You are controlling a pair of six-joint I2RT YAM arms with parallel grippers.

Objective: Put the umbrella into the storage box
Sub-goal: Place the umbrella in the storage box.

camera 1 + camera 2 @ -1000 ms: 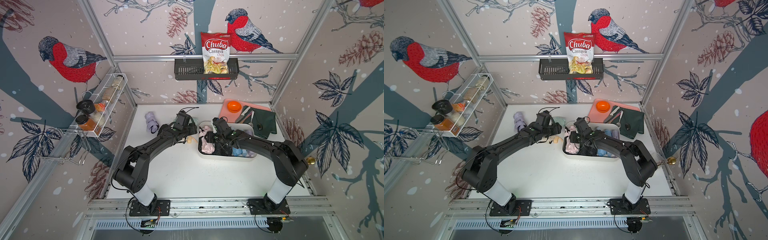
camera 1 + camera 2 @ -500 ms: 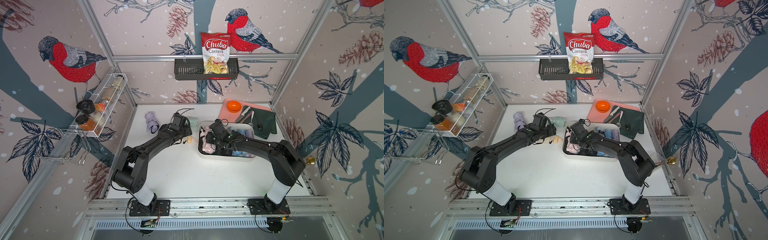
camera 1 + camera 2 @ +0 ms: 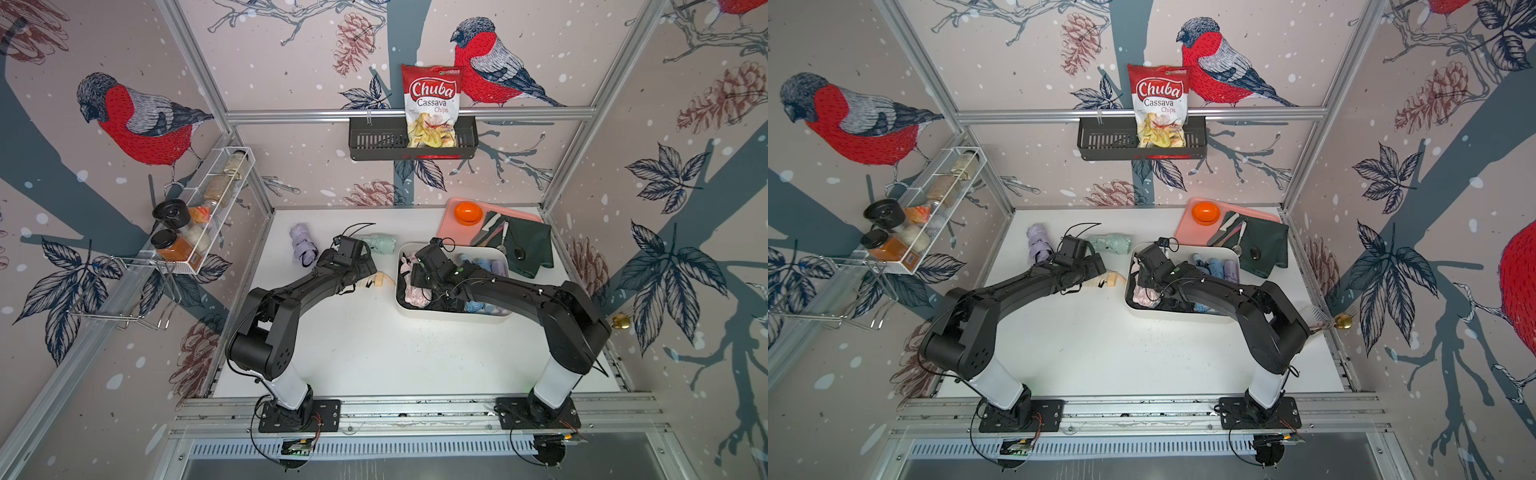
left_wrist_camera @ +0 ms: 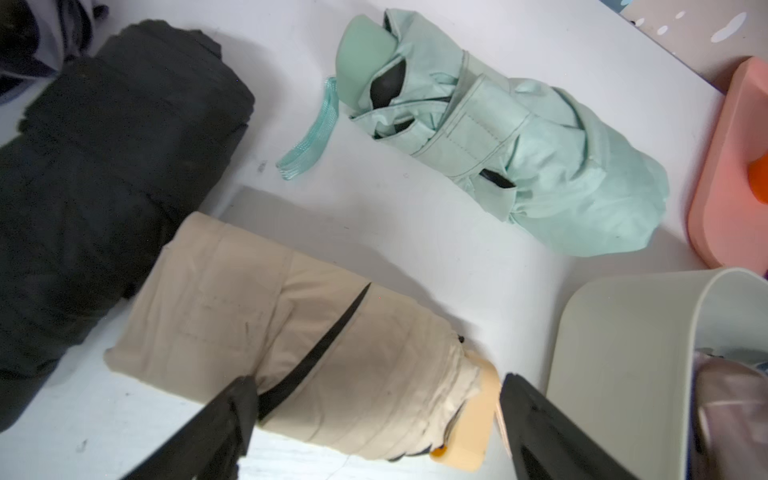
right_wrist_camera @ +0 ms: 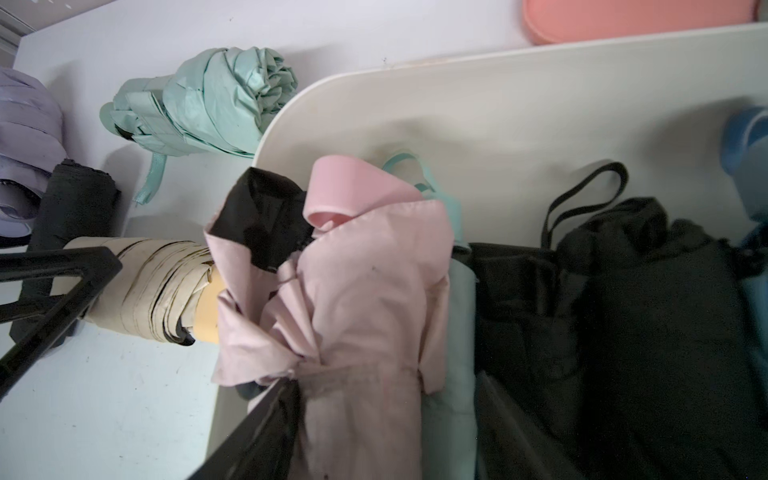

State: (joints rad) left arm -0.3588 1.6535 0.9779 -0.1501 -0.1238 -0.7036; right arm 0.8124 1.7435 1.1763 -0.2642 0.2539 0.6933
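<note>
The cream storage box (image 3: 457,316) (image 3: 1183,318) (image 4: 623,353) (image 5: 457,104) holds several folded umbrellas. At its left end lies a pink umbrella (image 3: 415,293) (image 5: 365,311). My right gripper (image 3: 415,278) (image 5: 386,436) stands open astride it; one finger touches the cloth. A beige umbrella (image 3: 380,279) (image 3: 1111,279) (image 4: 311,345) (image 5: 153,286) lies on the table just left of the box. My left gripper (image 3: 370,270) (image 4: 374,415) is open around it, with a gap at the handle end.
On the table lie a mint umbrella (image 3: 380,243) (image 4: 519,153), a lilac umbrella (image 3: 301,249) and a black one (image 4: 104,166). Behind the box is a pink tray (image 3: 453,232) with an orange bowl (image 3: 468,212), a green cloth (image 3: 532,249) and cutlery. A wire spice rack (image 3: 199,224) hangs left.
Both grippers have opened wider. The left one has come down toward the beige umbrella. The right one has stayed over the box's left end and loosened from the pink umbrella.
</note>
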